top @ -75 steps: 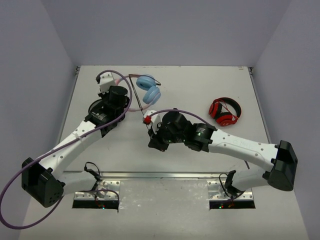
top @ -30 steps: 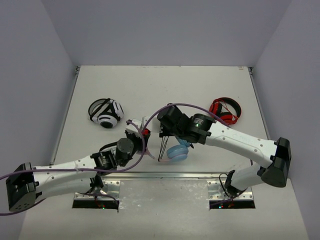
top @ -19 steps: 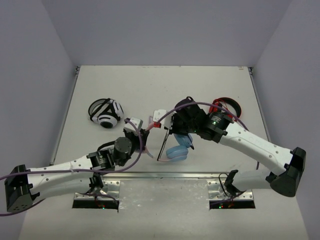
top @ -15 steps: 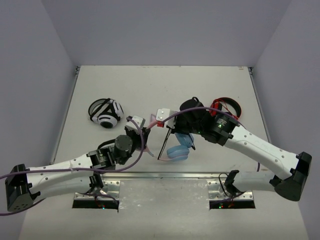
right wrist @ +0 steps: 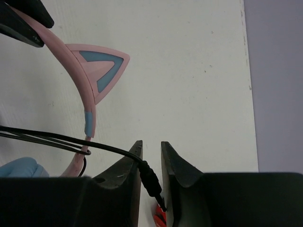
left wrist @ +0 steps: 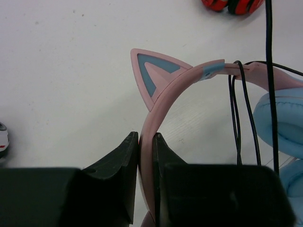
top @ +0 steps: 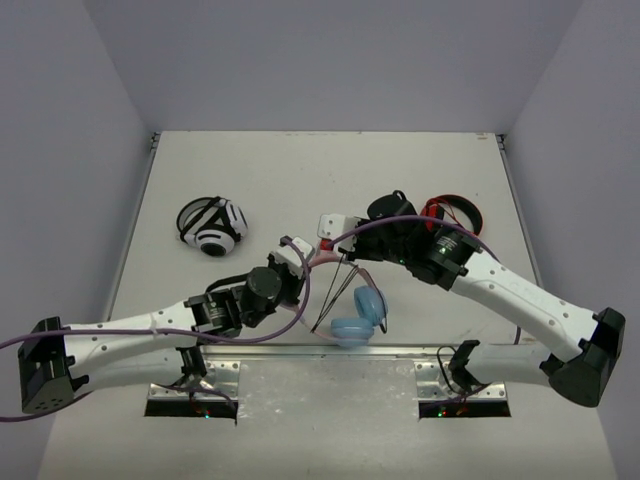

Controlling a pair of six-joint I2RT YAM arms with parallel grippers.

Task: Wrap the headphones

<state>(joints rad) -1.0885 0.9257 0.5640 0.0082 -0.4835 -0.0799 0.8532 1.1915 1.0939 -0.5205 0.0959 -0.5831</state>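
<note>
Left claw (left wrist: 146, 138) is clenched on the pink band of the headphones (top: 352, 328). It's pinching the band just under one cat ear (left wrist: 152, 75), with both fingers flat against it.

The red set (top: 452, 222) is the easiest landmark here. The headphones are off to its left-arm side and closer to the arm bases. The two blue cups (top: 364, 304) are the part nearest the table's (top: 250, 170) front edge, and the band slants up from them toward the left claw. Can't tell if the cups are actually resting on the table.

The black cable (right wrist: 47, 137) goes over the band a little past the ear, in a couple of strands. From there it runs to the right claw (right wrist: 150, 143).

That claw is just beside the left claw, between it and the red set. Its jaws are parted a bit. The plug (right wrist: 150, 179) sits loose in the gap, leaning on one finger with daylight on the other side, so I'd call it released rather than gripping.

The right arm covers part of the red set. The white set (top: 212, 226) is well away from it, out past the left claw.
</note>
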